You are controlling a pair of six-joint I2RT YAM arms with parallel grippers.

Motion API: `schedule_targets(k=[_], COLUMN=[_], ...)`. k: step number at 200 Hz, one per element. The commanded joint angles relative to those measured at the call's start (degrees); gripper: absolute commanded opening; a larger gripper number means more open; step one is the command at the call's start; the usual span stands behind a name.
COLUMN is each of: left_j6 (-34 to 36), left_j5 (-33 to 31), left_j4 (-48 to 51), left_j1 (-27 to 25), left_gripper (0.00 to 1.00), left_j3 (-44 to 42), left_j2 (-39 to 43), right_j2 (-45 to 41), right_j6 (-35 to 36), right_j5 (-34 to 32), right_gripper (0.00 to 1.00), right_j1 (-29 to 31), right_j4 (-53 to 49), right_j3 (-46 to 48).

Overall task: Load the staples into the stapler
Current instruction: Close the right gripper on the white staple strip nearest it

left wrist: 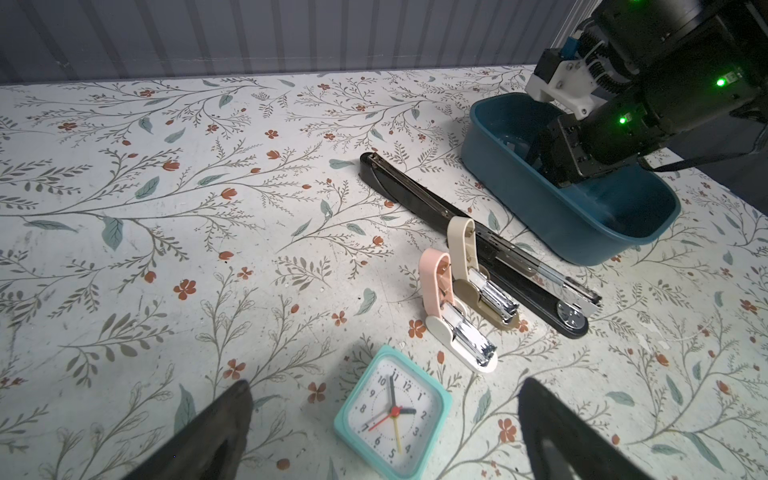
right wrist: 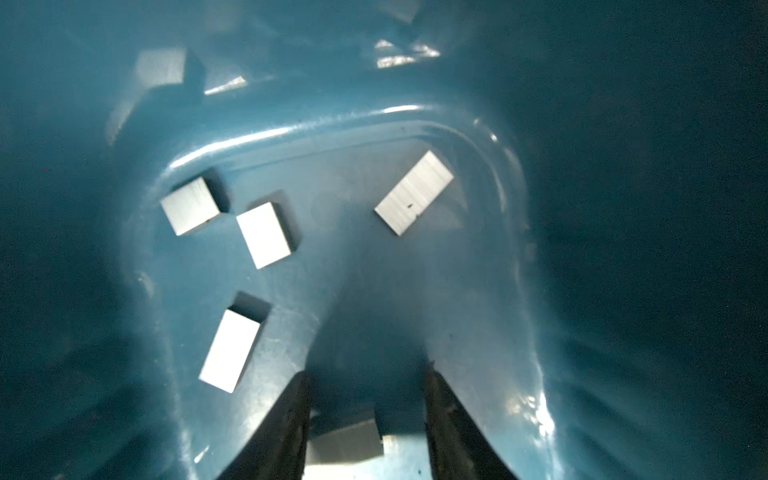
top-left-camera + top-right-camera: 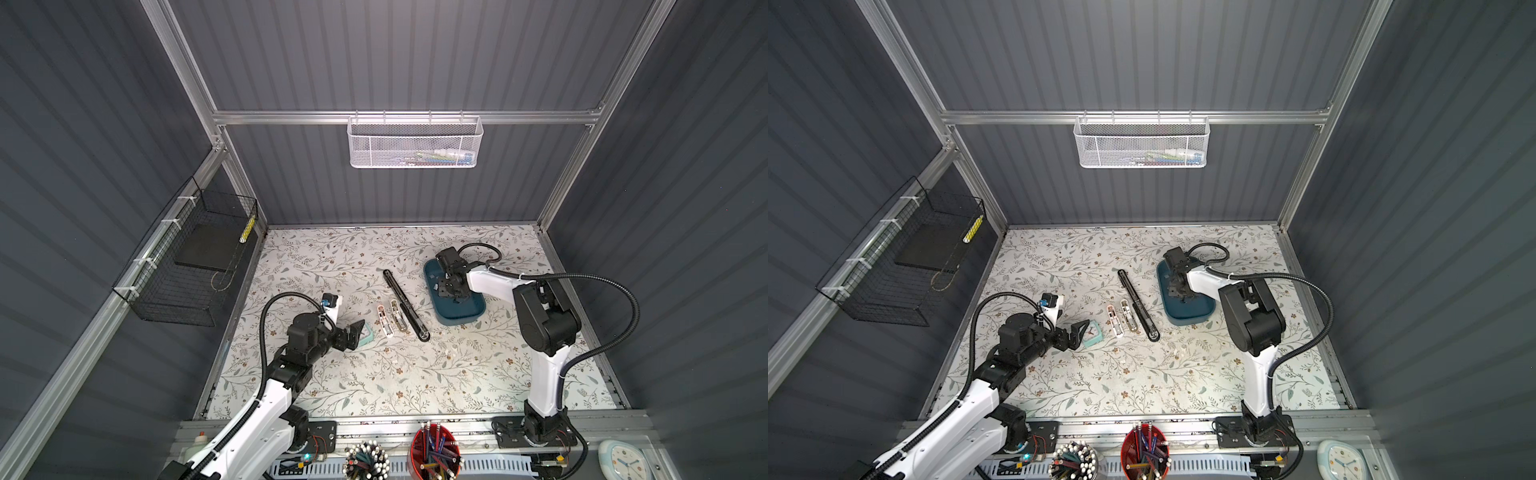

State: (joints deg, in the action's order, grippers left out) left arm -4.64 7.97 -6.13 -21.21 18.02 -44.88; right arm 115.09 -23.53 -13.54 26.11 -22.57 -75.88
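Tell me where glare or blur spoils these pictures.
Right wrist view: glare bleaches the staples, and the walls of the blue bin are dark and blurred. Left wrist view: the left claw is a dark, unfocused blur. Both top views: even light, but small items look soft.

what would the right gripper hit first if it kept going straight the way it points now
The right gripper points down into the blue tray; most likely it meets the staple strip lying between its open jaws. Depth is unclear, so the jaw tips may reach the tray floor first.
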Motion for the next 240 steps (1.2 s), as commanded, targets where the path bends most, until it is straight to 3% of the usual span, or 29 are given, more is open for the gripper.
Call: schedule_targets(k=[1, 53, 111, 174, 214, 240], left_j6=[1.3, 1.2, 1.1, 1.1, 1.2, 1.2], left_j5=[-0.3, 0.2, 0.5, -0.1, 0.1, 0.3], left_j4=[-0.4, -0.5, -0.4, -0.3, -0.3, -0.4], left_j1=[0.3, 0.3, 0.3, 0.3, 0.3, 0.3], left_gripper=[1.00, 1.00, 1.00, 1.00, 1.00, 1.00], left_j3=[1.3, 1.3, 1.1, 1.3, 1.3, 1.3], left_j2=[0.0, 0.0, 0.4, 0.4, 0.1, 0.1], right_j2=[-1.7, -5.5, -4.4, -2.7, -2.4, -1.8], right_j6=[-0.2, -0.6, -0.3, -0.6, -1.1, -1.2], right_j5=[-1.0, -3.1, 0.7, 4.4, 4.6, 4.3], right_gripper=[0.47, 0.48, 0.47, 0.37, 0.24, 0.23], right_j1=[0.6, 0.6, 0.2, -0.6, -0.6, -0.6], right_j4=[-3.7, -4.2, -0.9, -0.5, -0.9, -1.1], right_j3=[2.5, 6.3, 5.5, 4.2, 4.7, 4.4])
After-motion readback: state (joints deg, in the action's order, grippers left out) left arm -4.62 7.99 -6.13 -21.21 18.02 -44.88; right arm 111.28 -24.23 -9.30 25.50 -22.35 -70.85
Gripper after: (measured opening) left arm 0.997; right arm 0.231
